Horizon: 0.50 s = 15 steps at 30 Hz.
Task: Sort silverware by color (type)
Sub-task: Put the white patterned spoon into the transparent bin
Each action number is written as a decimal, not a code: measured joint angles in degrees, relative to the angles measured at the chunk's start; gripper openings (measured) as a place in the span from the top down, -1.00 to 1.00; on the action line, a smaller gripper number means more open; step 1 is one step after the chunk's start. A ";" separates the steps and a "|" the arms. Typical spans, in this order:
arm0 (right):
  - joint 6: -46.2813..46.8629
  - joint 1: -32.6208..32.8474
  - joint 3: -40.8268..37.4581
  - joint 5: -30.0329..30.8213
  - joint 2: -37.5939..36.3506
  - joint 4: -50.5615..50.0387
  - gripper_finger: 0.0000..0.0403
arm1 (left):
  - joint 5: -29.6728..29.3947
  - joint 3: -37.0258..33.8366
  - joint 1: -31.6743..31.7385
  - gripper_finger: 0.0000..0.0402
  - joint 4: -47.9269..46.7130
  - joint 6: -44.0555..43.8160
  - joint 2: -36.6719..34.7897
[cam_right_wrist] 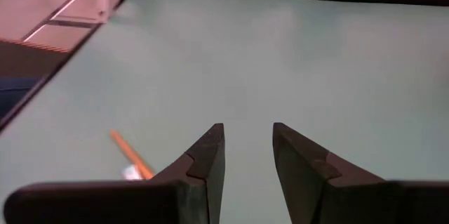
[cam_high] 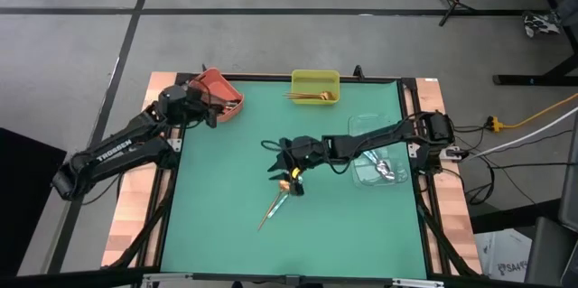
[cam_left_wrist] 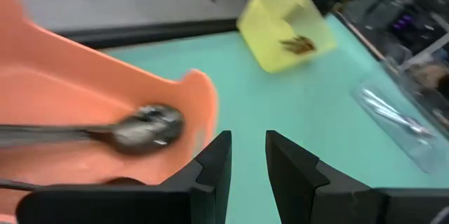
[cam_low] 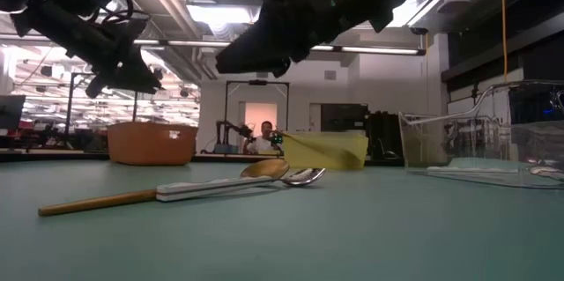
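1. High view shows the left gripper point(cam_high: 215, 116) held over the orange bin point(cam_high: 219, 95) at the table's far left corner; in the left wrist view its jaws stand apart with nothing between them, and a dark spoon point(cam_left_wrist: 116, 130) is seen lying inside the bin — judged to be the place for that colour. "TROSSEN" is printed in white on the left arm point(cam_high: 113, 151).
2. Gold spoons point(cam_high: 312, 97) are gathered in the yellow bin point(cam_high: 315, 87) at the middle of the far edge — a sorted group, by the look of it.
3. The right gripper point(cam_high: 287, 176) is poised well above the table near its centre, jaws parted and empty in the right wrist view, probably for the next pick.
4. Beneath it lie the unsorted pieces: a gold-handled spoon point(cam_high: 272, 207) and a silvery one point(cam_low: 300, 176), touching.
5. Shiny silverware point(cam_high: 386, 170) is collected in the clear tray point(cam_high: 366, 125) at the right edge.
6. No other writing can be read.
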 joint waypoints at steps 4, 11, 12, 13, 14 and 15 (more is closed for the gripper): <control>-0.30 2.14 0.00 -0.03 0.00 -0.12 0.44 | -0.76 0.00 -5.33 0.59 0.02 -1.97 0.00; -5.94 5.08 0.00 -0.02 0.00 -0.64 0.44 | -7.03 0.00 -15.14 0.59 2.48 -2.33 0.02; -6.07 5.43 0.00 -0.04 0.00 -0.95 0.44 | -7.82 0.00 -16.43 0.59 3.25 -2.33 0.02; -6.09 5.75 0.00 -0.04 0.00 -1.44 0.44 | -8.59 0.00 -17.65 0.59 4.07 -2.33 0.02; -6.09 6.02 0.00 -0.04 0.00 -2.09 0.44 | -9.32 0.00 -18.86 0.59 4.84 -2.33 0.02; -6.09 6.36 0.00 -0.03 0.00 -2.81 0.44 | -10.00 0.00 -19.96 0.59 5.56 -2.33 0.02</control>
